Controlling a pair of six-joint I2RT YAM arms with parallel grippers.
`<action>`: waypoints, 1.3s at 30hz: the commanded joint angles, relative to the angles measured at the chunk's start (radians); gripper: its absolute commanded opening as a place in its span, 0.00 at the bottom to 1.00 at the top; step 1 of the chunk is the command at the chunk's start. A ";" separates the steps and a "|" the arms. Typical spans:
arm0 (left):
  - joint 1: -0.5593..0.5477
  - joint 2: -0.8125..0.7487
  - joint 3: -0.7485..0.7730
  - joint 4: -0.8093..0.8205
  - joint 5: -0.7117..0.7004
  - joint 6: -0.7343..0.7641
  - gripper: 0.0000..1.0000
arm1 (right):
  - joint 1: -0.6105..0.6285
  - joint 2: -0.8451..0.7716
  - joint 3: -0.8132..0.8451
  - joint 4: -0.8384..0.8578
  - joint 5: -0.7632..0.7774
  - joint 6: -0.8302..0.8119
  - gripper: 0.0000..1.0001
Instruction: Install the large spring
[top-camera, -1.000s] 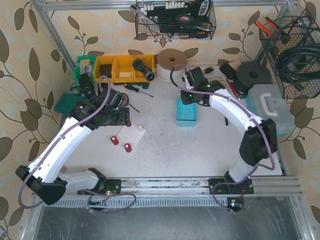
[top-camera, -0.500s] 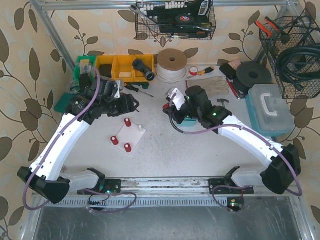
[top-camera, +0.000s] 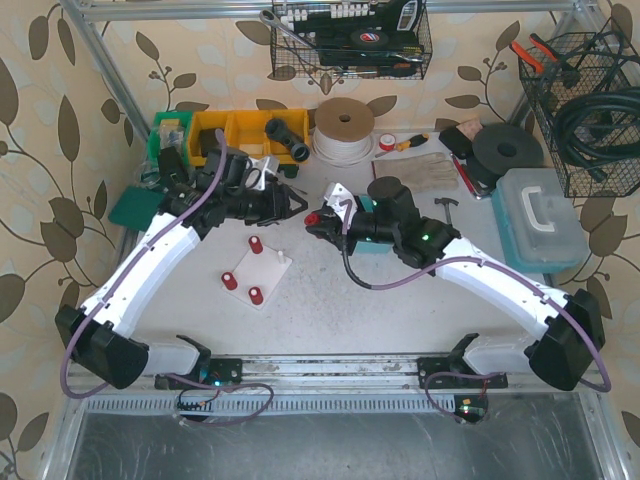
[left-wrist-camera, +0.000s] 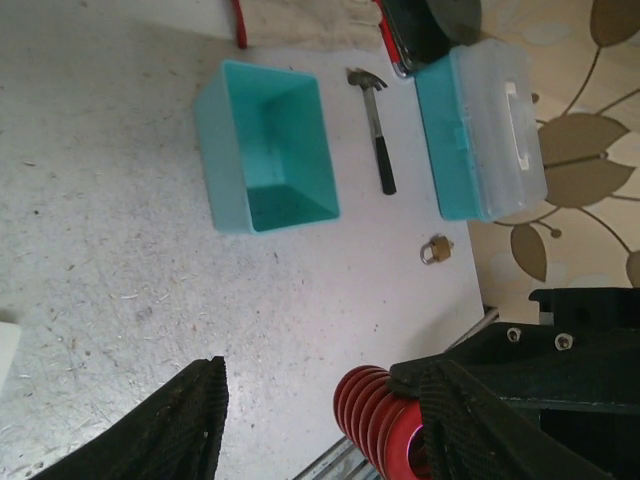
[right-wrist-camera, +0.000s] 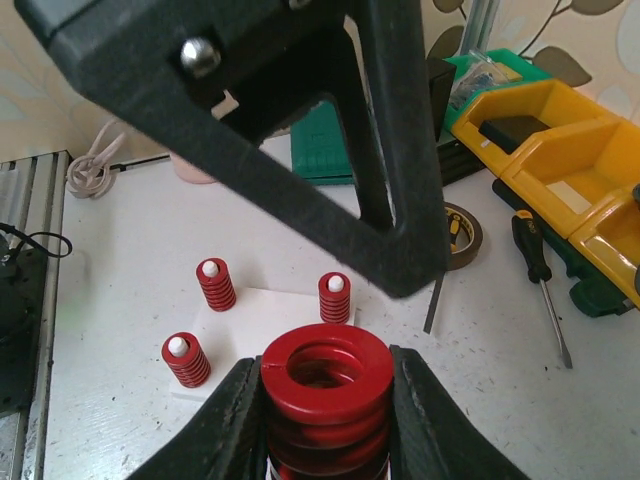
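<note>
— Where is the large spring (right-wrist-camera: 322, 372) seen?
— It is held off the table (top-camera: 330, 300), clamped between the fingers of the right gripper (right-wrist-camera: 325, 440), near the white plate (top-camera: 262, 268) where three small red springs are seated.
— And the left gripper (top-camera: 288, 200)?
— Its fingers are seen spread apart just beside the spring; nothing is gripped.

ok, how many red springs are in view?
4. Three small springs stand on the white plate, one toward the back, two nearer the bases. The large spring is held in the right gripper. Some may be hidden.
</note>
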 joint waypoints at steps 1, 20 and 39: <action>-0.019 0.016 0.031 0.016 0.083 0.069 0.57 | 0.008 0.011 0.007 0.055 -0.038 -0.013 0.00; -0.054 0.077 0.044 -0.056 0.121 0.127 0.54 | 0.013 0.091 0.057 0.043 0.019 0.005 0.00; -0.065 0.180 0.097 -0.161 0.201 0.128 0.39 | 0.023 0.124 0.093 -0.036 0.059 -0.036 0.00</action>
